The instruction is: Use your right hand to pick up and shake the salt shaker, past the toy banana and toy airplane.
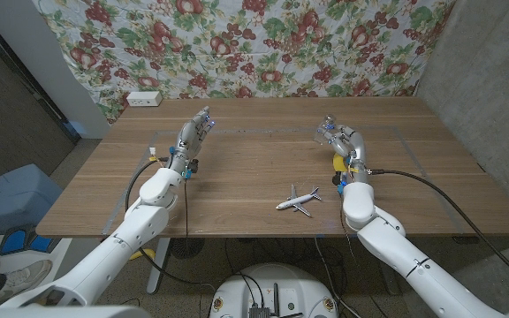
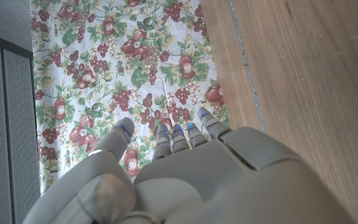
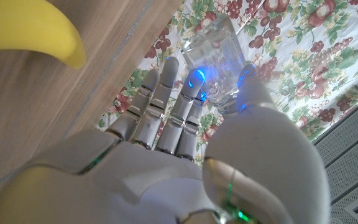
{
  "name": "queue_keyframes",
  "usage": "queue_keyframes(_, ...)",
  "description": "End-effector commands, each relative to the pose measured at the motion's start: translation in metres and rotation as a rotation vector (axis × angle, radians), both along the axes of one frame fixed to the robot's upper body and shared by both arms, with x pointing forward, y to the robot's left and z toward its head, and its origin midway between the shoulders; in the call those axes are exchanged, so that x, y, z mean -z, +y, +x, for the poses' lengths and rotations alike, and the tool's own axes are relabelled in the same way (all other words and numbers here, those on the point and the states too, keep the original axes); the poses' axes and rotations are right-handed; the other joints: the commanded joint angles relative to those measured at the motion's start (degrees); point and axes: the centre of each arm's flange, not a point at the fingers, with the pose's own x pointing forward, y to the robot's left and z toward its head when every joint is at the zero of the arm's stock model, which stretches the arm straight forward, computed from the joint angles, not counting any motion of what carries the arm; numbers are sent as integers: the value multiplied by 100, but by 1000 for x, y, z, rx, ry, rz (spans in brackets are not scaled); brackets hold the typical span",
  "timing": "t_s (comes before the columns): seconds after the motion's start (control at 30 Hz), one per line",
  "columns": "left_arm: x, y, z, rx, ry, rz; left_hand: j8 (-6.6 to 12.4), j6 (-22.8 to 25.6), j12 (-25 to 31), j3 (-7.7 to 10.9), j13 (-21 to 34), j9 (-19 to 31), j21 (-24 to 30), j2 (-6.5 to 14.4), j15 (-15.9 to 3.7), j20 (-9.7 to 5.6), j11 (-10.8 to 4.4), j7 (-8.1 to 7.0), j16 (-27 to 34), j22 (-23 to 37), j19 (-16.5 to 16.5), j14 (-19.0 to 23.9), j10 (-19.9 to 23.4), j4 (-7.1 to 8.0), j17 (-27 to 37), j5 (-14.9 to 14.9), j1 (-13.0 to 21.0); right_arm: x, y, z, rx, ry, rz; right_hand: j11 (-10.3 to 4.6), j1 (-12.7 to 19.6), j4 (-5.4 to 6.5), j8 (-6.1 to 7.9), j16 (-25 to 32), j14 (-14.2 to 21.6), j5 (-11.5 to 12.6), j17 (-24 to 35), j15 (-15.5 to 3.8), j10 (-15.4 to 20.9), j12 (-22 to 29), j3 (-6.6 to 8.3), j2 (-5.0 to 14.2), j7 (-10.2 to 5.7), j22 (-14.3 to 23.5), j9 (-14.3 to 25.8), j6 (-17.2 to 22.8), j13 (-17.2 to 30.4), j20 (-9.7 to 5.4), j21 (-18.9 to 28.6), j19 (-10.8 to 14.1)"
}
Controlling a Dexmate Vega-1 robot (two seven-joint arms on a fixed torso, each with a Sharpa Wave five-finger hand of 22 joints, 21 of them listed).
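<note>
Salt shaker — in right hand

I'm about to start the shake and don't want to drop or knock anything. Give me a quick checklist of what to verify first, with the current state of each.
1. Salt shaker held by the right hand: ok, the fingers and thumb close around the glass in the right wrist view.
2. Shaker lifted off the table: ok, held well above it.
3. Toy airplane out of the way: ok, it lies nearer the robot than the hand.
4. Toy banana clear: ok, it lies beside the wrist, untouched.
5. Left hand out of the way: ok, far across the table, holding nothing.
</note>
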Motion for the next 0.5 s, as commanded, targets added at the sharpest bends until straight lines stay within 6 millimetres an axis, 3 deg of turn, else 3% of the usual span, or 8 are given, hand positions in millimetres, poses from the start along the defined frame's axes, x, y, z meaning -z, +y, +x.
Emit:
queue_keyframes(0.03,1,1,-3,1,-3,-2,23,45,7,29,6,25,-4,218,-54,-4,-5,-12,-7,21,36,29,31,0,12,25,-30,-2,4,-5,2,10,-71,-21,716,164,32,5,10,19,8,-711,39,38,137,655,350,0,14,1471,9,-96,56,-22)
queue_keyframes(0.5,3,1,-6,2,-1,2,37,90,3,17,6,25,-18,192,-50,-4,-11,-5,-11,22,37,25,21,-10,9,21,-35,-1,9,-10,-1,39,-147,-32,720,165,26,-9,15,15,3,-713,32,26,133,647,328,-5,-2,1485,-7,-91,98,-21)
